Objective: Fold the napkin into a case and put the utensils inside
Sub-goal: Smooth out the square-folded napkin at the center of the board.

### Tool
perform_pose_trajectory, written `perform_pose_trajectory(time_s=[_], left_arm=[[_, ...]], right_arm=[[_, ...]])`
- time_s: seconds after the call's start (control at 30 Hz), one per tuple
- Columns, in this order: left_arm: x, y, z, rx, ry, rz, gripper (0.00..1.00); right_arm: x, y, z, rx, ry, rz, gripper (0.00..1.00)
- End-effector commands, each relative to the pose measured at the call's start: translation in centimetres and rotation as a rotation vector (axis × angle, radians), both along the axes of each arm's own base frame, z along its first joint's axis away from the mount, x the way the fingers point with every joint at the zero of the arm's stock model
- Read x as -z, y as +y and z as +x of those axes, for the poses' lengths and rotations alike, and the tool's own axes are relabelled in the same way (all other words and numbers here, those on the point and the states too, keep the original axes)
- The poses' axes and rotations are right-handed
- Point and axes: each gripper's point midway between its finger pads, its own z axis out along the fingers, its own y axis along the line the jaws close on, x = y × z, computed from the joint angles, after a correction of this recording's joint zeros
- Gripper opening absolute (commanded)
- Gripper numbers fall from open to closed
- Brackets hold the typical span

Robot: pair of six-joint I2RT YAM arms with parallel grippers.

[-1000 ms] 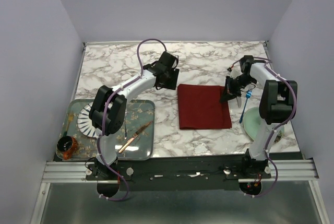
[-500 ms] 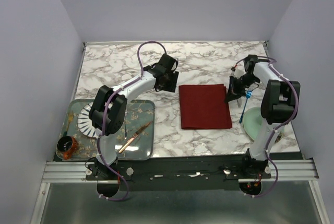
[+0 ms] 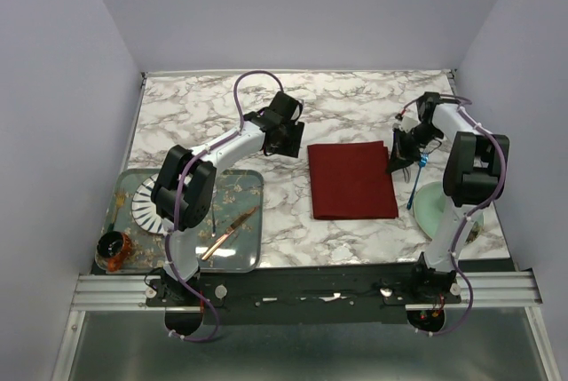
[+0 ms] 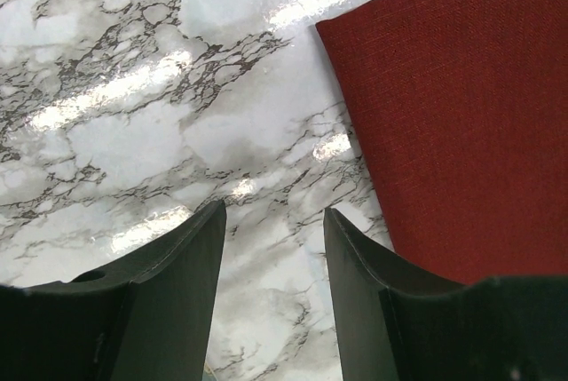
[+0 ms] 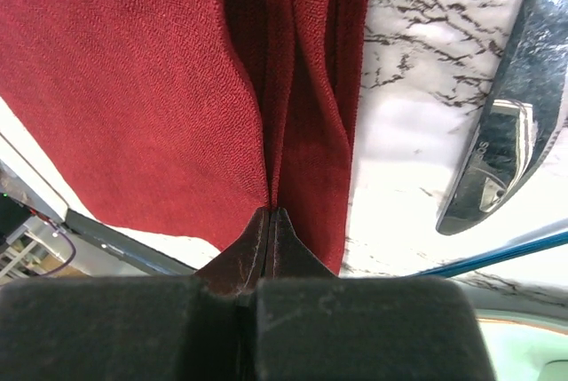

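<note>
A: Item one: tabletop [image 3: 355, 106], marble. Item two: napkin [image 3: 352, 181], dark red, folded to a rectangle, lying flat, right of centre.
B: And who has hold of it?
A: Right jaws, closed on a pleat at its right edge, likely to lift a layer and open a pocket. Left jaws, parted and empty, over bare marble just beside the cloth's far-left corner; placed, I'd judge, to pin it.
B: Smallest?
A: Blue-handled fork [image 3: 416, 187], just right of the napkin, not yet inside.
</note>
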Motion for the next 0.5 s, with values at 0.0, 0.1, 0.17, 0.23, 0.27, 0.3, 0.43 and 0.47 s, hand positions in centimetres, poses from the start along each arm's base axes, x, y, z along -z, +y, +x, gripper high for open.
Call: perform_pose_trajectory(time_s=[0.0,0.1,0.17,0.23,0.27,0.3,0.43,0.47], left_arm=[[-0.8,-0.4,-0.4,0.027,-0.001,-0.038,0.59],[-0.7,-0.3,-0.4,0.032,0.002,-0.037,0.59],[-0.7,-0.1,-0.5,0.048,0.025,-0.053,0.59],[-0.7,-0.5,-1.0,0.090,0.053,-0.084,0.57],[-0.8,-0.4,-1.1,0.116,0.056,-0.090,0.56],[-1.0,-0.7,-1.6,0.141,0.062,-0.109,0.55],[-1.5,-1.7,-3.0,0.238,0.085,-0.175,0.52],[-1.5,-1.7,-3.2,0.247,0.099,-0.183,0.52]], right_arm=[[2.0,-1.2,0.5,-0.011,0.024,-0.050,0.00],[3.7,-1.2,-0.2,-0.012,0.056,-0.052,0.01],[4.5,-0.9,-0.5,-0.016,0.062,-0.049,0.01],[5.4,-0.5,-1.3,-0.025,0.087,-0.051,0.01],[5.5,-0.6,-1.4,-0.022,0.089,-0.061,0.01],[5.5,-0.6,-1.4,-0.026,0.080,-0.063,0.01],[5.4,0.8,-2.5,-0.062,0.111,-0.050,0.01],[5.2,1.3,-2.7,-0.069,0.109,-0.041,0.01]])
